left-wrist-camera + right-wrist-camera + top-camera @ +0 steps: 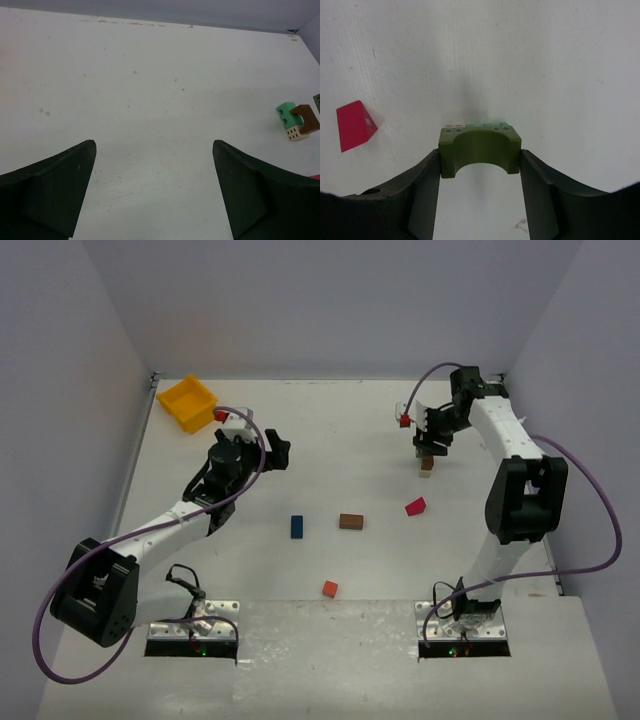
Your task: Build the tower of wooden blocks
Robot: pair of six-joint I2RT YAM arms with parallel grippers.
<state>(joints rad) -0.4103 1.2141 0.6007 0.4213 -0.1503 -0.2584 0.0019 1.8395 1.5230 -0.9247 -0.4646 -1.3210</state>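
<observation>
The tower [296, 122] is a low start at the far right of the table [330, 430]: a green block, a brown arch and a pale block pressed together. An olive arch [480, 145] hangs directly over it. Past the arch's top edge we see the pale and green blocks just behind, but we cannot tell whether the arch touches them.

The right tool [433, 443] is clamped on the olive arch, its jaws flat against the two end faces. We judge this grip is chosen so the arch's broad faces are free to seat on the stack. It should also let the fingers part sideways without brushing the blocks beneath. The tower thus lies right under this tool's fingertips, in line with its reach.

The left tool [153, 145] hangs over bare table with its jaws wide apart and nothing between them. From there the tower sits well off to its right. We take it as held clear to give the right arm room.

A magenta block [355, 125] lies near the tower. A brown block [351, 521], a blue block [297, 526] and an orange-red block [329, 588] lie apart toward the middle. The yellow bin [187, 402] sits in the far left corner.
</observation>
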